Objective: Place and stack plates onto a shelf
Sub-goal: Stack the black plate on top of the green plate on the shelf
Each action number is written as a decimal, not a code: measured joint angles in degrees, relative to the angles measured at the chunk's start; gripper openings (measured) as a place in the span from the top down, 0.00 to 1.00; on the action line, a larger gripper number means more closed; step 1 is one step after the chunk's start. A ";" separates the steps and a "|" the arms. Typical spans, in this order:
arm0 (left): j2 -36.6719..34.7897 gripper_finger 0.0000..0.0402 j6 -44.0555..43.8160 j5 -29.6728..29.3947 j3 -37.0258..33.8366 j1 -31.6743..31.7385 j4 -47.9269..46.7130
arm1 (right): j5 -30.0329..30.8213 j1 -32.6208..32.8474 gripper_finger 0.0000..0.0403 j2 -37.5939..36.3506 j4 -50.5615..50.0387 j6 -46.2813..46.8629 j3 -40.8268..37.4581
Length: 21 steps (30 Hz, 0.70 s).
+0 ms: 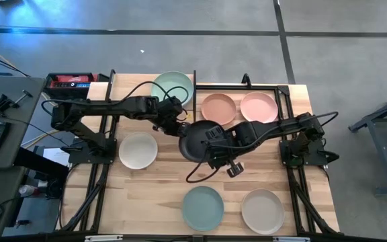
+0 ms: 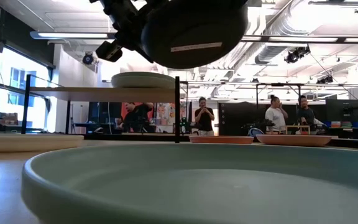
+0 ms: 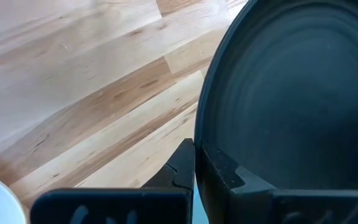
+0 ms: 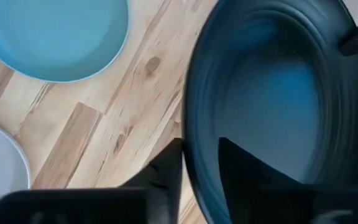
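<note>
A black plate (image 1: pixel 195 140) hangs above the table's middle, tilted, its underside (image 2: pixel 194 31) facing the low view. My left gripper (image 3: pixel 196 149) reaches in from the table's left and is shut on the plate's far-left rim. My right gripper (image 4: pixel 197 149) comes from the right and stands open, one finger inside the plate and one outside its rim. The shelf (image 2: pixel 104 93) stands at the far left and bears a pale green plate (image 1: pixel 173 87). My left gripper pinches the black plate's rim (image 3: pixel 199 146) between its two fingers, one finger inside the bowl and one on the outer wall. The fingers slant down from the table's left. The plate is lifted clear of the table and tilted. My right gripper: whether its fingers (image 4: pixel 241 168) touch the rim, I cannot tell.
A salmon plate (image 1: pixel 218 109) and a pink plate (image 1: pixel 259 107) lie at the far right. On the left lies a white plate (image 1: pixel 138 150). A teal plate (image 1: pixel 203 208) and a beige plate (image 1: pixel 263 210) sit near the front edge. People stand in the room beyond.
</note>
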 joint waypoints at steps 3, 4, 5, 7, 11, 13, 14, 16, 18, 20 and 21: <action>0.00 1.00 0.14 0.05 0.00 -0.02 0.04 | 0.02 -0.02 0.74 -0.02 0.19 -0.10 -0.02; 0.00 1.00 0.39 0.05 0.00 -0.02 0.03 | 0.02 -0.02 0.72 -0.07 0.19 -0.59 -0.02; 0.00 1.00 0.58 -0.03 0.00 -0.02 0.03 | 0.02 -0.02 0.71 -0.11 0.08 -0.92 0.02; 0.00 1.00 0.85 -0.55 0.00 -0.02 0.05 | 0.04 -0.04 0.69 -0.11 -1.16 -1.04 1.19; 0.00 1.00 0.91 -1.35 0.00 0.05 0.05 | 0.39 -0.04 0.68 -0.22 -2.90 -1.07 4.21; 0.00 1.00 1.55 -1.84 -0.03 0.18 0.04 | 0.29 -0.06 0.68 -0.22 -4.17 -1.07 6.02; 0.00 1.00 1.81 -2.22 -0.04 0.23 -0.06 | 0.21 -0.06 0.67 -0.24 -4.63 -1.07 6.90; 0.00 1.00 1.81 -2.99 -0.04 0.53 0.09 | 0.17 -0.08 0.67 -0.24 -5.55 -1.07 8.50; -0.04 1.00 2.32 -3.07 -0.04 0.93 0.07 | 0.15 -0.08 0.67 -0.24 -6.60 -1.07 10.20; -0.30 1.00 3.09 -3.44 -0.04 1.38 0.07 | 0.19 -0.08 0.67 -0.24 -7.57 -1.04 11.85; -0.38 1.00 3.24 -3.54 -0.04 1.61 0.17 | 0.47 -0.08 0.67 -0.24 -8.16 -0.96 12.59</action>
